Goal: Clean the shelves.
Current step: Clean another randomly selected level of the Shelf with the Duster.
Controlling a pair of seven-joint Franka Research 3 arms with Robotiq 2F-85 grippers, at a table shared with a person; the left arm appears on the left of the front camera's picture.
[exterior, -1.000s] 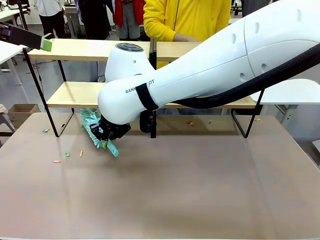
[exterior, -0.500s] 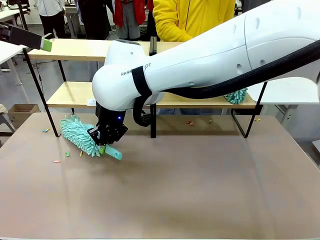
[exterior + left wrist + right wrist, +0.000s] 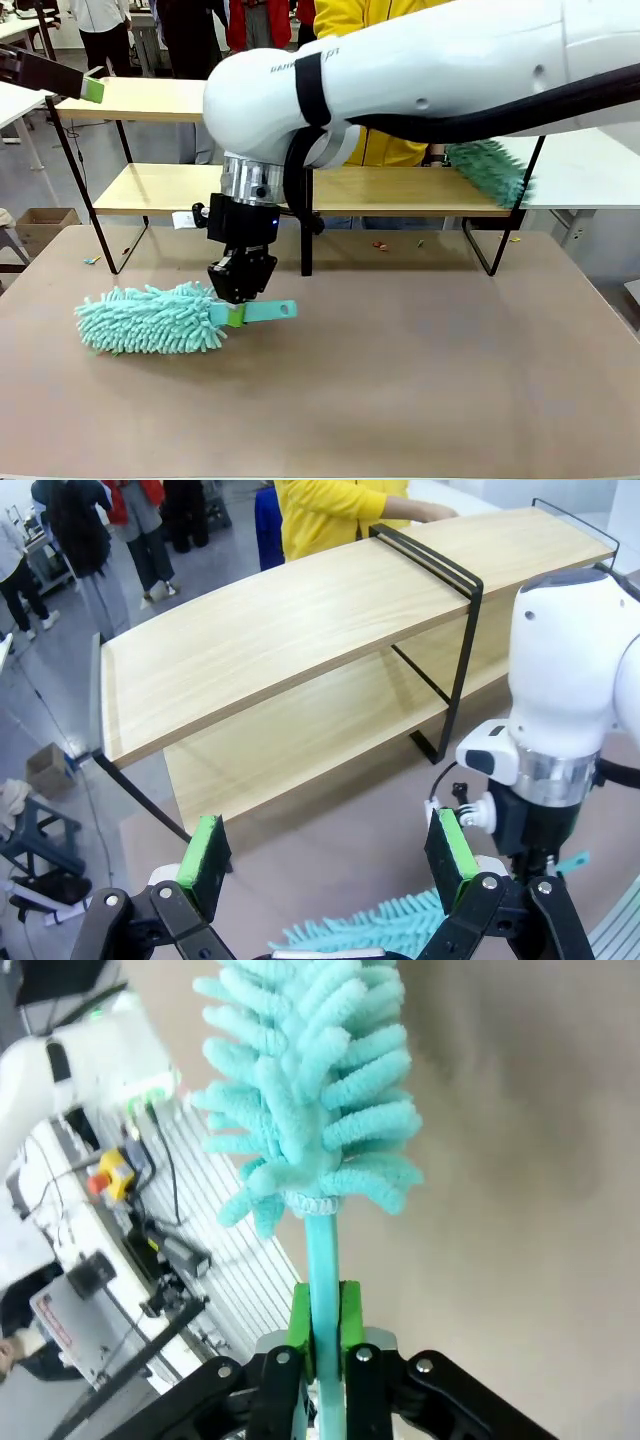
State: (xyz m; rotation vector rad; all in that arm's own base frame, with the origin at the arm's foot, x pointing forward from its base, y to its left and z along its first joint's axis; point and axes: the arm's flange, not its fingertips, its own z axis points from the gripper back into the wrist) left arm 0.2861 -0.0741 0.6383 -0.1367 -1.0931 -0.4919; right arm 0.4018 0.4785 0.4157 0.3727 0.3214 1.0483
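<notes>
The shelves [image 3: 150,98] stand along the table's far side, two light-wood boards on a black frame, and in the left wrist view the shelves [image 3: 300,620] are seen from above. My right gripper [image 3: 240,292] reaches across to the left half of the table, shut on the handle of a teal fluffy duster [image 3: 150,318] whose head lies on the tabletop. In the right wrist view the green pads [image 3: 348,1315] clamp the duster's [image 3: 310,1090] thin handle. My left gripper [image 3: 328,865] hovers open above the shelves' left end; one of its fingers [image 3: 92,90] juts in at top left.
A person in yellow [image 3: 400,150] stands behind the shelves with a second teal duster [image 3: 490,170] on the lower board's right end. Small coloured scraps [image 3: 378,245] lie on the table under the shelves. A cardboard box [image 3: 40,225] sits on the floor at left.
My right gripper turned and swung the duster out from under the lower shelf, leftward, until it lay flat on the table over the loose scraps. The person's duster came into view on the lower board.
</notes>
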